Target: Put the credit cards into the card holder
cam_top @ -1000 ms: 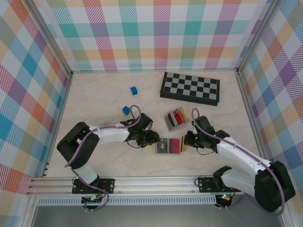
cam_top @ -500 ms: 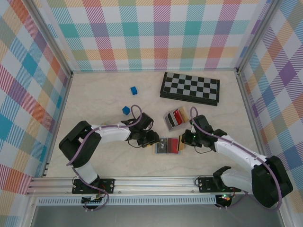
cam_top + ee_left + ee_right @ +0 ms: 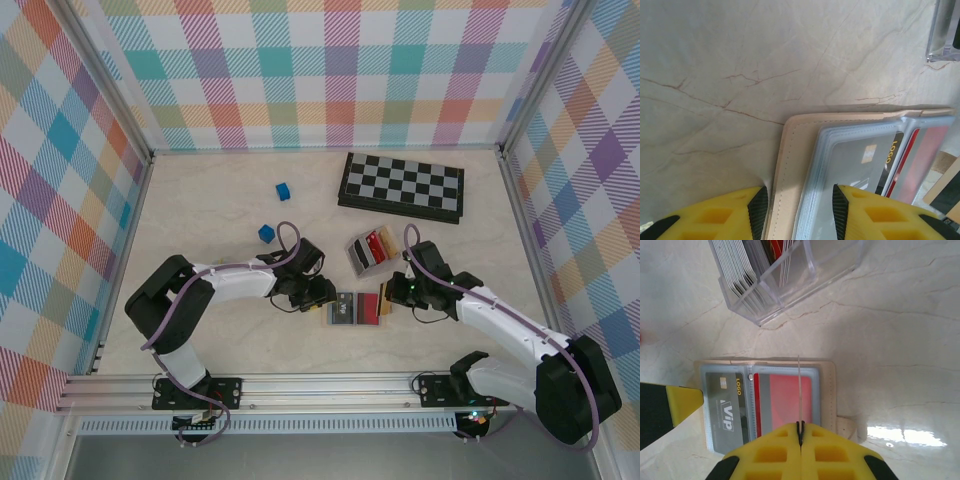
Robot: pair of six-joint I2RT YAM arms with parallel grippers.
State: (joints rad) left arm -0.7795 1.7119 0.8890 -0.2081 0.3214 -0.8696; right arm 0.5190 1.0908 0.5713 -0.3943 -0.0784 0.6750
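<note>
The tan card holder [image 3: 327,311] lies open on the table. A black VIP card [image 3: 725,410] sits in its left clear sleeve and a red card [image 3: 785,395] in its right one. My right gripper [image 3: 800,429] is shut on a thin card [image 3: 799,390], seen edge-on and standing over the red card's sleeve. That gripper [image 3: 392,296] is at the holder's right edge. My left gripper [image 3: 799,210] is open, its fingers straddling the holder's tan left border [image 3: 792,165], at the holder's left end [image 3: 318,296]. More cards stand in a clear plastic case [image 3: 785,275].
The clear case [image 3: 370,250] stands just behind the holder. A folded chessboard [image 3: 402,186] lies at the back right. Two small blue cubes [image 3: 283,189] [image 3: 265,233] sit left of centre. Plaid walls enclose the table on three sides.
My right gripper has barely moved and still holds its card. The left arm and the holder have stayed put.
</note>
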